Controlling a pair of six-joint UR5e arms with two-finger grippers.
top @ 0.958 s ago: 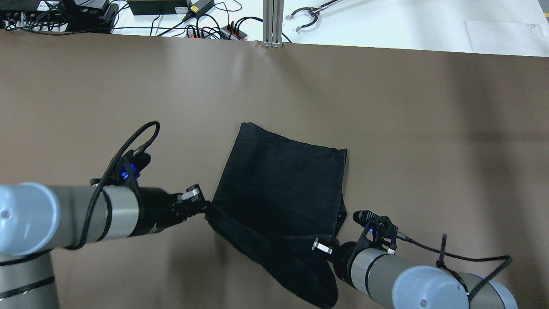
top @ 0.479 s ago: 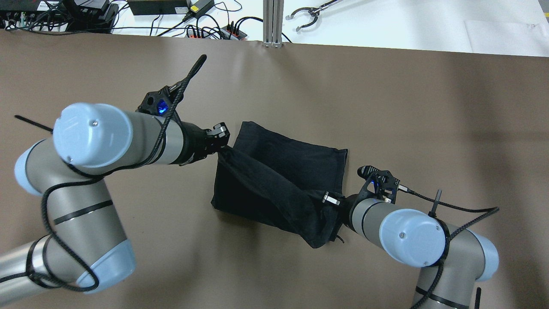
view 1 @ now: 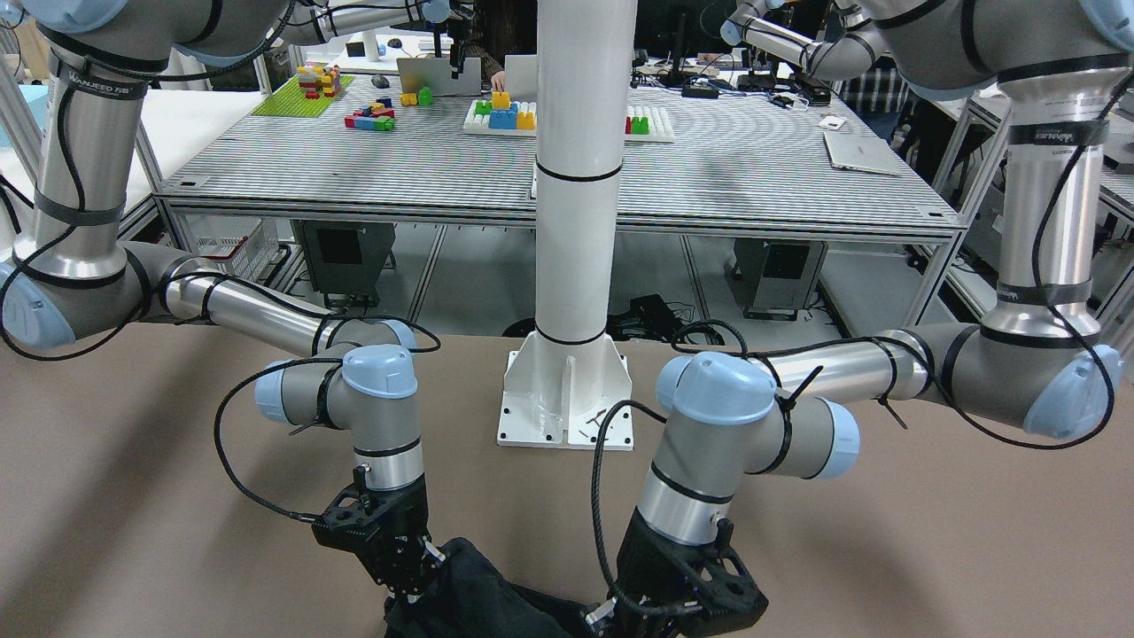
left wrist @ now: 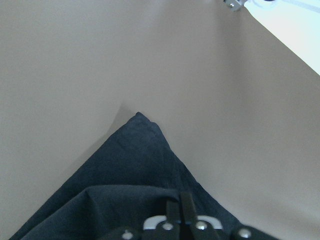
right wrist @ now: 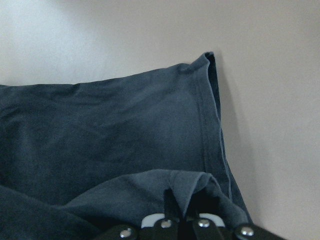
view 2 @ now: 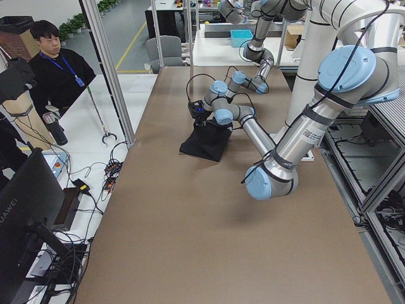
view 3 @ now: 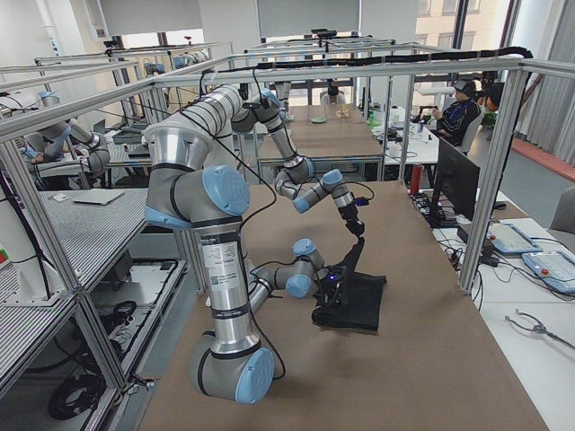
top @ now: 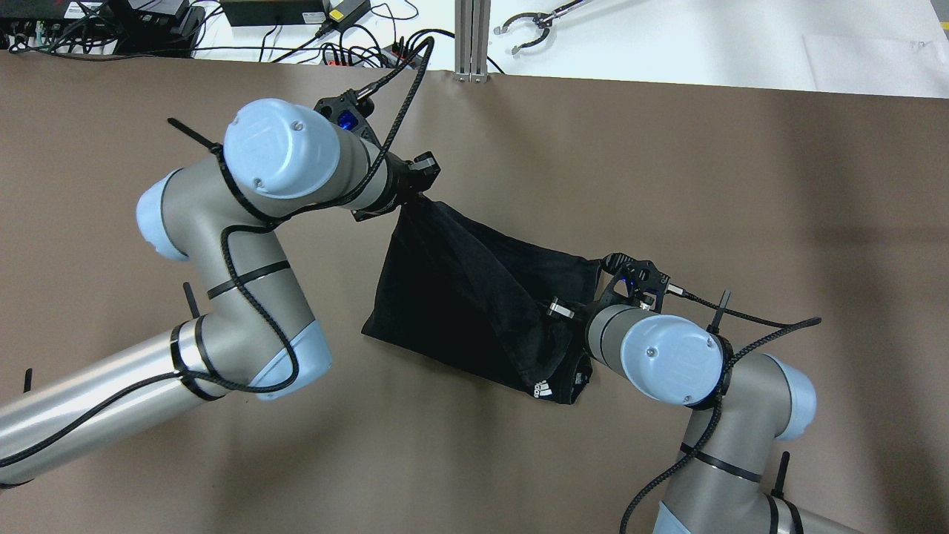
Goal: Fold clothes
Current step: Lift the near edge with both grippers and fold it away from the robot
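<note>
The black garment [top: 474, 297] lies partly folded on the brown table, with its white three-stripe logo [top: 541, 389] showing at the near right corner. My left gripper [top: 417, 191] is shut on the garment's far left corner and holds it lifted. In the left wrist view the shut fingers [left wrist: 182, 210] pinch cloth above the lower layer [left wrist: 135, 165]. My right gripper [top: 557, 317] is shut on the garment's right edge. The right wrist view shows its fingers [right wrist: 172, 205] pinching a fold over the flat layer [right wrist: 100, 140]. The held edge stretches taut between both grippers.
The white pillar's base plate [view 1: 565, 399] stands behind the arms. An aluminium post [top: 471, 37], cables [top: 296, 30] and a grabber tool [top: 530, 26] lie past the table's far edge. An operator [view 2: 54, 63] stands beside the table.
Both grippers have carried the held edge away from the robot, over the lower layer toward its far edge. The hanging part has been drawn up and the logo has come into view.
</note>
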